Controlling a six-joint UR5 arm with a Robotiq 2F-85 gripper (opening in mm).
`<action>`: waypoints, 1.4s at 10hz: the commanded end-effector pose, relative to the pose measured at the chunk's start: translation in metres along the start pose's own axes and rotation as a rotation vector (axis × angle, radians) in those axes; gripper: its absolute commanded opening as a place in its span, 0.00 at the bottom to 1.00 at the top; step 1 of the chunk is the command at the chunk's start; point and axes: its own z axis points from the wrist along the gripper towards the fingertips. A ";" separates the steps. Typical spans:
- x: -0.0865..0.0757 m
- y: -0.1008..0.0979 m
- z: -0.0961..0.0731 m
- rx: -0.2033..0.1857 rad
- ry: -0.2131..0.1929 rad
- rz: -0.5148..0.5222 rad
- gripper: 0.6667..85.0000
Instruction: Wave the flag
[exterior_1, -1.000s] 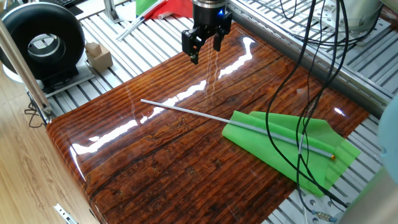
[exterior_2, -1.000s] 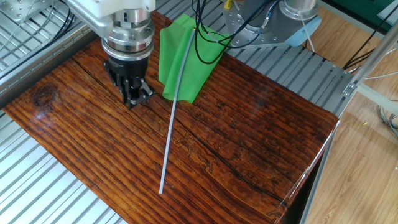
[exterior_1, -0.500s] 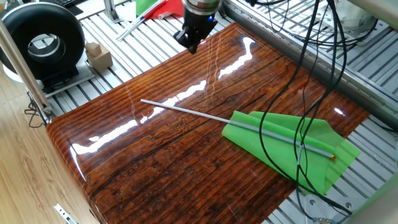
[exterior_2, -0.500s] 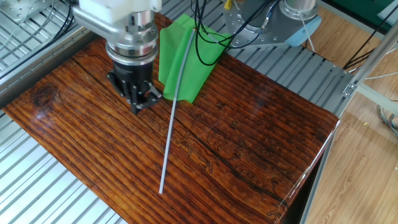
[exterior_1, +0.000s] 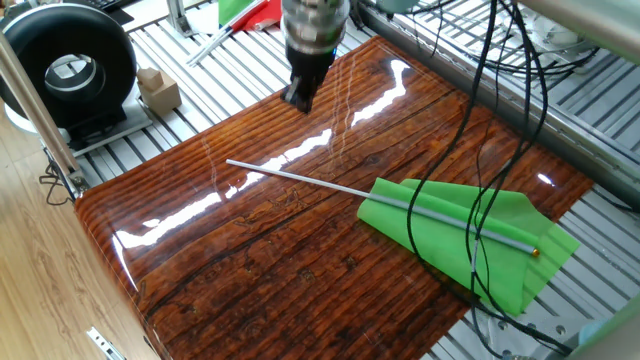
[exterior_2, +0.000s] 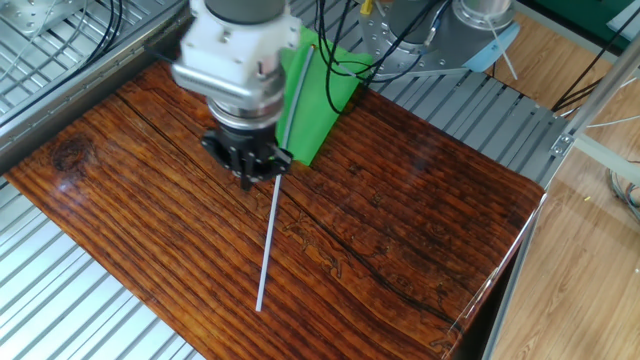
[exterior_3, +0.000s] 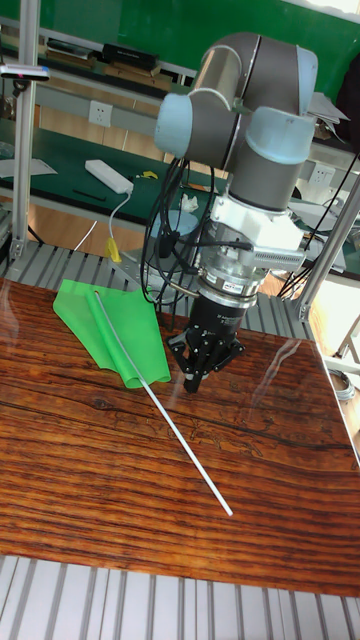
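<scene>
The flag lies flat on the glossy wooden board: a bright green cloth (exterior_1: 470, 240) on a thin grey rod (exterior_1: 300, 178) with a small orange tip (exterior_1: 536, 252). The other fixed view shows the cloth (exterior_2: 312, 95) at the back and the rod (exterior_2: 268, 250) running toward the front. My gripper (exterior_1: 300, 96) is blurred with motion and hangs above the board, holding nothing. It (exterior_2: 250, 176) points down just left of the rod, near the cloth's lower edge. In the tall view the gripper (exterior_3: 196, 376) sits right of the rod (exterior_3: 180, 430), fingers together.
A black round blower (exterior_1: 70, 68) and a small wooden block (exterior_1: 158, 88) stand off the board at the back left. A red-and-green cloth (exterior_1: 258, 10) on a grey pole (exterior_1: 212, 44) lies behind. Black cables (exterior_1: 485, 150) hang across the flag in this view.
The gripper has turned about its axis and shifted toward the flag's rod. The flag has not moved.
</scene>
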 end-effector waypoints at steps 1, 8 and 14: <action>0.008 0.018 0.015 -0.030 -0.024 -0.014 0.00; 0.003 0.009 0.016 0.004 -0.044 0.037 0.00; -0.015 0.028 0.014 -0.074 -0.109 0.106 0.00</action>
